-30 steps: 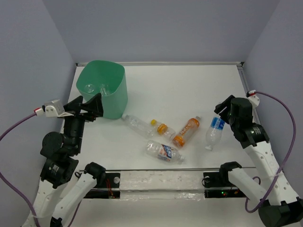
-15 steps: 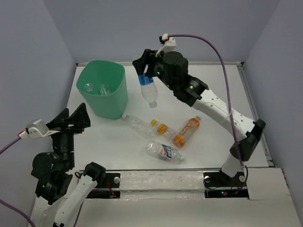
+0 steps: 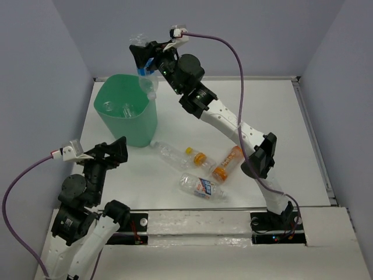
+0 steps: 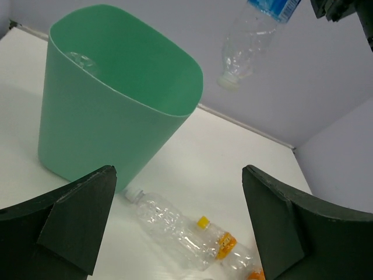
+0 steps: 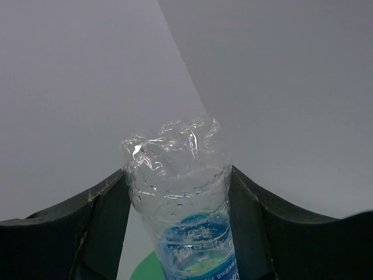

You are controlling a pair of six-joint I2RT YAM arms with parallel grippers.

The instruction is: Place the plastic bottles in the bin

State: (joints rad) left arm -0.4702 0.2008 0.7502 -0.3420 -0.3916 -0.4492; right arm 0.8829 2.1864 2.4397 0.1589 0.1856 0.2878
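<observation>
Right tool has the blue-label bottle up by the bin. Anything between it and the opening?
Nothing visible does. The blue-labelled bottle hangs cap down from the right tool, in the air by the bin's right rim. The mouth is open; two bottles lie inside. Whether it is fully over the opening, I cannot tell.

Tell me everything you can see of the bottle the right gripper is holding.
The blue-labelled bottle is clear, thin, crinkled plastic, apparently empty, with a whitish cap. It hangs upside down and tilted, cap lowest and dented base uppermost. The right gripper clamps it at the label, one finger on either side. It is in the air near the far-right rim of the bin, touching nothing else.
</observation>
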